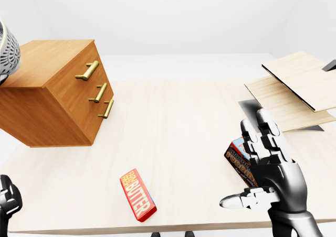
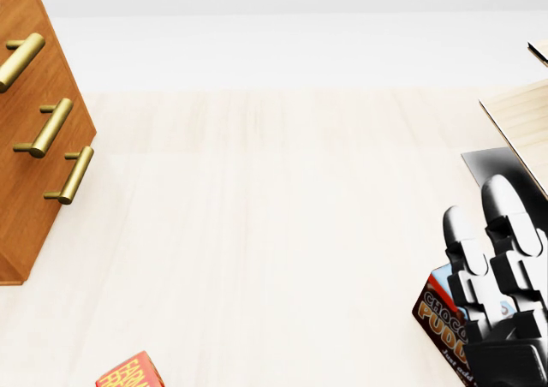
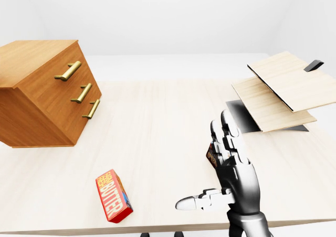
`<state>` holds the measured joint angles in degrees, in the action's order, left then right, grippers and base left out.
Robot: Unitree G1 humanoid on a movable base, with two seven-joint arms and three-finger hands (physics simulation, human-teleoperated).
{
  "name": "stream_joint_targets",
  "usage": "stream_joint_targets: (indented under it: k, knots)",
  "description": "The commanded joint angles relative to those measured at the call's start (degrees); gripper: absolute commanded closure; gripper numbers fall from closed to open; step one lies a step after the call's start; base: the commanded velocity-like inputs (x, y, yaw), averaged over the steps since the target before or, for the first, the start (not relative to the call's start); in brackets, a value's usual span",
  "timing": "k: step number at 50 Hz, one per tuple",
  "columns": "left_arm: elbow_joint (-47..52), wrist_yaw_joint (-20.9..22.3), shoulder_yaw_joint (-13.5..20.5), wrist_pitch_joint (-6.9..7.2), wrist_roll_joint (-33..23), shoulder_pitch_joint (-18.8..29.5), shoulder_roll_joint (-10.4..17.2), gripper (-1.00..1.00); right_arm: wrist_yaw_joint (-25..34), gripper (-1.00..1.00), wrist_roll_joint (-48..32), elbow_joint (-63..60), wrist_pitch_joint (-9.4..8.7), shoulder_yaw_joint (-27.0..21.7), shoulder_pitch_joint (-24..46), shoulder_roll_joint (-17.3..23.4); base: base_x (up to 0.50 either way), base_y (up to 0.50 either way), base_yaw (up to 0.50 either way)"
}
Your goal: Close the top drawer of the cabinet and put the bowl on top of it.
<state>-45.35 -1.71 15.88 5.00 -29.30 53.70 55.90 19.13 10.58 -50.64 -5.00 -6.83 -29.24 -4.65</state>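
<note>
The wooden cabinet (image 1: 50, 103) stands at the left of the table, its three drawer fronts flush; the top drawer's brass handle (image 1: 87, 71) sticks out. A grey patterned bowl (image 1: 7, 51) shows at the left edge of the left-eye view, by the cabinet's top; whether it rests there I cannot tell. My right hand (image 1: 242, 161) hovers open at the lower right, fingers up and thumb out, holding nothing. Only a dark part of my left hand (image 1: 7, 201) shows at the bottom left corner, close to the cabinet.
A red butter box (image 1: 137, 194) lies near the table's (image 1: 173, 116) bottom edge. A chocolate pudding box (image 1: 236, 161) sits just behind my right hand. Pale wooden boards (image 1: 296, 85) lie stacked at the right over a dark plate.
</note>
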Motion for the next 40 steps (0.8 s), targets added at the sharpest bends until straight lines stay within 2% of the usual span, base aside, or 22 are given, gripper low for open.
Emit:
stream_joint_targets:
  k: [1,7,17,31,40]
  knots:
    - [-11.04,-3.61,-2.54,0.0,-3.92,8.0,0.85,1.0,-0.12,-1.0,-0.09,-0.17,0.0,0.27,-0.09,0.04,0.0,0.0,0.0]
    - [-15.08,-4.85,-3.0,0.0,-3.62,9.8,0.55,1.0,-0.23,-1.0,-0.37,0.13,0.0,0.61,-0.22,0.13,0.0,0.0,0.0]
    - [-16.25,-5.65,-3.95,0.0,-3.95,11.07,-0.67,1.0,0.01,-1.0,0.02,0.44,0.0,0.27,-0.4,0.3,0.0,0.0,0.0]
    - [-19.86,-7.73,-4.45,0.0,-3.53,10.87,-2.65,1.0,0.86,-1.0,0.29,0.25,0.0,-0.45,-0.47,-0.11,0.0,0.0,0.0]
    - [-20.73,-8.16,-4.55,0.0,-3.02,10.43,-2.87,1.0,0.96,-1.0,0.04,0.28,0.0,-0.36,-0.46,-0.3,0.0,0.0,0.0]
